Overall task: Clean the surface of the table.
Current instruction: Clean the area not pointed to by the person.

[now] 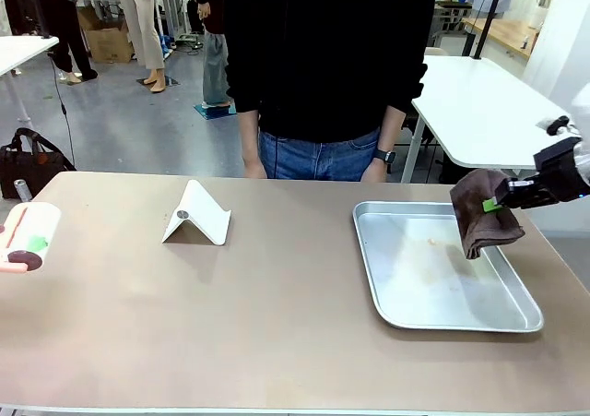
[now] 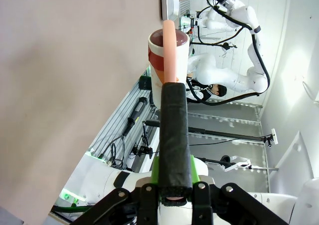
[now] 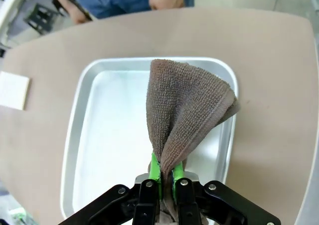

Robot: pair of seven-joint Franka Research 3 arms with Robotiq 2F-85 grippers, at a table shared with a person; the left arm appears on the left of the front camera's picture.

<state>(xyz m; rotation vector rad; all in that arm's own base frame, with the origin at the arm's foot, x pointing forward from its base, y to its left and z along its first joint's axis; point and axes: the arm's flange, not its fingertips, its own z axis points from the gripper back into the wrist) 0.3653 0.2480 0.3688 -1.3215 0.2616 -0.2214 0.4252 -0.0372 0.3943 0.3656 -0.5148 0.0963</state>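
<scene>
In the front view, the taupe table (image 1: 277,314) is filling the foreground, with its near edge just in frame. A pale thing (image 1: 28,236) at its left edge is sitting half out of frame and is hard to make out. The right gripper (image 1: 496,204) is reaching in from the right, pinching a brown cloth (image 1: 484,222) that is hanging over the metal tray (image 1: 415,278). In the left wrist view, the left gripper (image 2: 175,172) is clamping a black foam handle (image 2: 174,130), which is hiding the gap. A pink rod (image 2: 170,50) is running on into a cup (image 2: 155,60). In the right wrist view, the cloth is pinched between the fingers (image 3: 155,170), with their green tips showing on either side.
</scene>
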